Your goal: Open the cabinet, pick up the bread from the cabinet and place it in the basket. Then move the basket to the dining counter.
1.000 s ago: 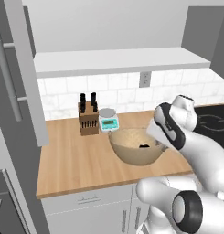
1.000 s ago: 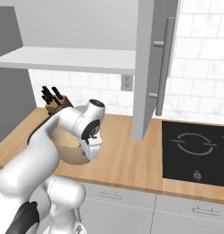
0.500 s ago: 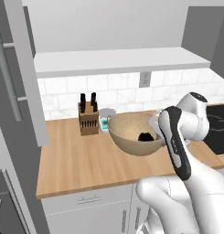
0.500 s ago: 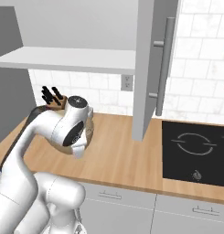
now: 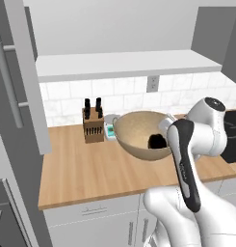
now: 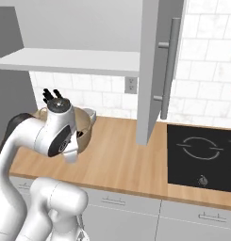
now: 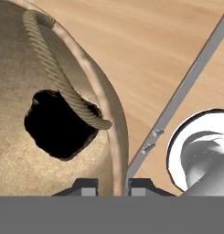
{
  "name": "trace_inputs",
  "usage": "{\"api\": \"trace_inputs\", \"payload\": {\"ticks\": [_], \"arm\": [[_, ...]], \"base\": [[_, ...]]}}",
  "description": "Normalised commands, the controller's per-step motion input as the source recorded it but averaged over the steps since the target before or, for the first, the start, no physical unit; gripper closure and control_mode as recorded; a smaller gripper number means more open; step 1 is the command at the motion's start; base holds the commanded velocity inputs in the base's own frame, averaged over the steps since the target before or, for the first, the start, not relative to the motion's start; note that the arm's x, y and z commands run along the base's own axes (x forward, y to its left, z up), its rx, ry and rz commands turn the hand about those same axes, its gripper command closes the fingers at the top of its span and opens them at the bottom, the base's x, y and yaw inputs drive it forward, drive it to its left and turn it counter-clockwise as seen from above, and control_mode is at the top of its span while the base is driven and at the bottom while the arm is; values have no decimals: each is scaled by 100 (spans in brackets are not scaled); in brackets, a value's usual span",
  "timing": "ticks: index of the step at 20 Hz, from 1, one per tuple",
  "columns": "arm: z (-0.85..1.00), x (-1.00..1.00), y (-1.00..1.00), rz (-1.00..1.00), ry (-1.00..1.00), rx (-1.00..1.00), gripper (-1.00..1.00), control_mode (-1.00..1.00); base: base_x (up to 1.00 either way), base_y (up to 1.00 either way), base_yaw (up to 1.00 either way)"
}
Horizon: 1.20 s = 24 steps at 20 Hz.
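Now my pincer (image 7: 110, 185) pinches the basket (image 5: 138, 132) rim; carry it level so the bread (image 7: 58, 125) stays inside.

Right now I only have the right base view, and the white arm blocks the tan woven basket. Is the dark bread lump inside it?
Observer: Yes. The hand view shows the dark bread lump lying inside the tan woven basket, below its rope handle.
Operator: Is the tool on the rim?
Observer: The tool is shut on the basket's rim, one fingertip inside and one outside.
Operator: Is the basket level?
Observer: No. In the left base view its opening tips toward the camera.
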Motion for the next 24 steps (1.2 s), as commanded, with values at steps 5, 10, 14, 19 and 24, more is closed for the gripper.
{"api": "trace_inputs", "payload": {"ticks": [5,10,14,19,24], "arm": [[48,-19,5,0,10,-12,100,-100],[19,-29,6,-1,6,-5,100,-100],[4,-35,8,0,2,1,100,-100],[5,-32,0,0,4,7,100,-100],[11,-11,0,0,13,15,100,-100]], "base": [[0,0,0],[0,0,0],[0,0,0],[0,0,0],[0,0,0]]}}
